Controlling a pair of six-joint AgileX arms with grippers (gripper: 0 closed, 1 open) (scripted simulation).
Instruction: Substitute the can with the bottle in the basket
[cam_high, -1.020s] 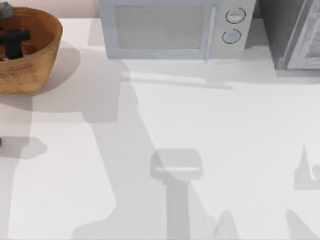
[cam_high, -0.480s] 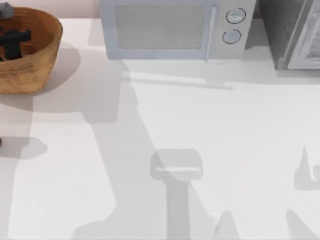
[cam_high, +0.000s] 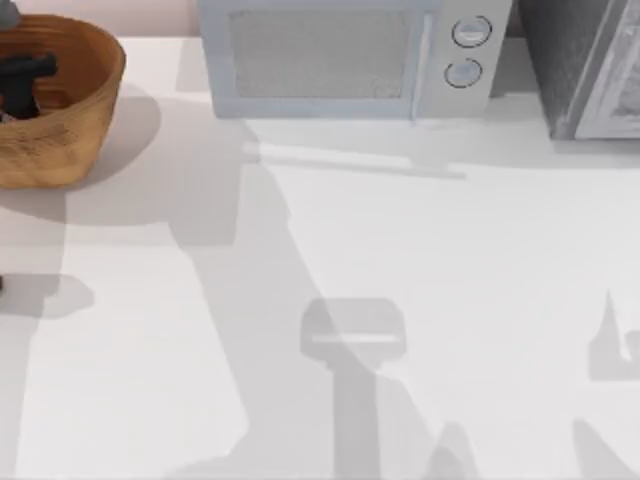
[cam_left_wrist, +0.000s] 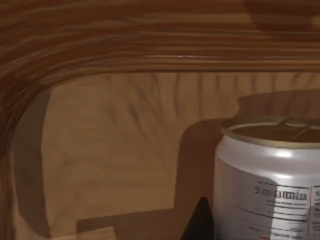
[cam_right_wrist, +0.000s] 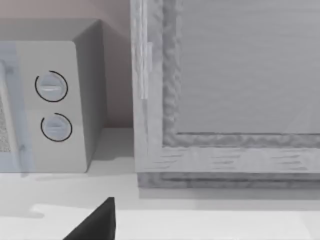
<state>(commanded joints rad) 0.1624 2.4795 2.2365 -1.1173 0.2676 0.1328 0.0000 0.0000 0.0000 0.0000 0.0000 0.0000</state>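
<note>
The wicker basket stands at the table's far left corner. My left gripper hangs inside it as a dark shape below the rim. In the left wrist view the can stands upright on the basket floor, silver-white with a printed label and a dull pull-tab top. It is close in front of the left gripper, against the ribbed brown inner wall. A dark tip of that gripper sits just beside the can. The bottle is out of view. A dark tip of my right gripper shows low in the right wrist view.
A grey microwave stands along the back edge, with a grey cabinet at the back right. A dark sliver at the left edge casts a long, blunt shadow on the white tabletop.
My left gripper has shifted slightly toward the top view's left and back inside the basket. The arm shadows on the table have shifted a little.
</note>
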